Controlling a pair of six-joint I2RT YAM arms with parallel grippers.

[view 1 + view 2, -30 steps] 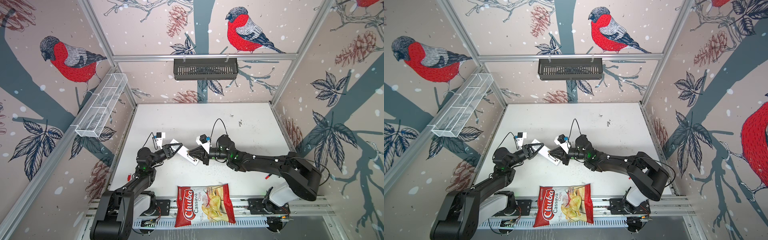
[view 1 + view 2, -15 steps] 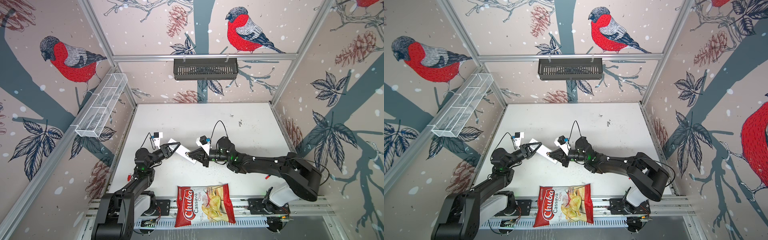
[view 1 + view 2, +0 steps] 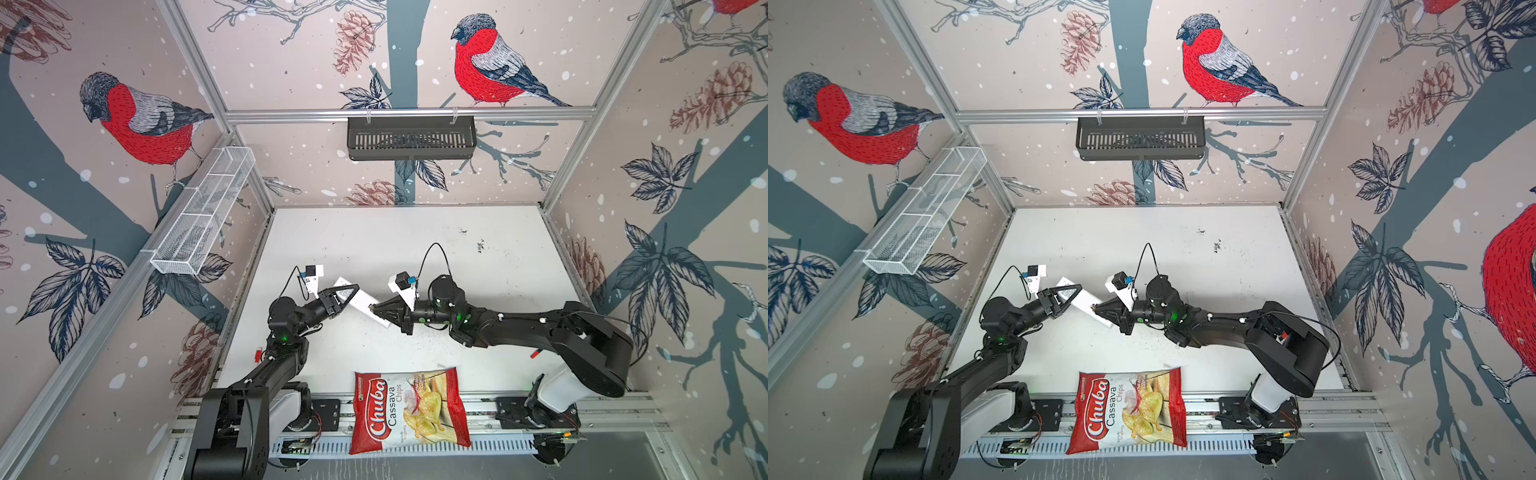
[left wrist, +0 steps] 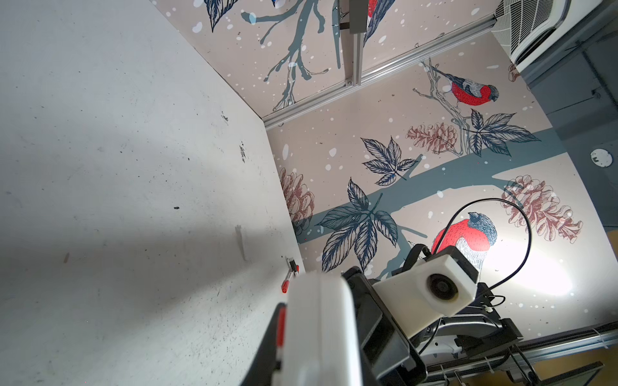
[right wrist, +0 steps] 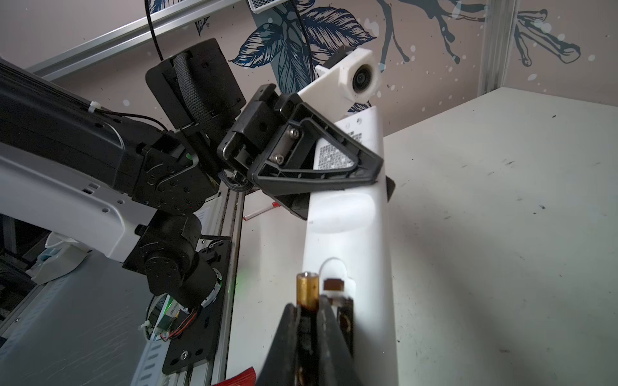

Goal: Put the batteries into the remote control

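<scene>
The remote control [image 3: 362, 300] [image 3: 1084, 300] is a slim white bar held aslant above the table, plain back up. My left gripper [image 3: 348, 293] [image 3: 1070, 293] is shut on its far end; the left wrist view shows the white bar [image 4: 319, 334] between the jaws. My right gripper [image 3: 375, 308] [image 3: 1096, 308] is shut on a battery [image 5: 307, 290], gold end sticking out past the fingertips [image 5: 290, 320]. That end sits beside the remote's [image 5: 354, 240] open battery slot [image 5: 341, 300]. Copper metal shows inside the slot; I cannot tell whether the other battery lies there.
A red Chuba chips bag [image 3: 409, 409] lies at the table's front edge. Small red-tipped bits lie near each arm [image 3: 258, 354] [image 3: 535, 354]. A black basket [image 3: 411, 137] hangs on the back wall and a white wire basket [image 3: 203, 216] on the left wall.
My right gripper has crept left with the battery, still by the remote's near end. The left gripper and the remote have barely moved.
</scene>
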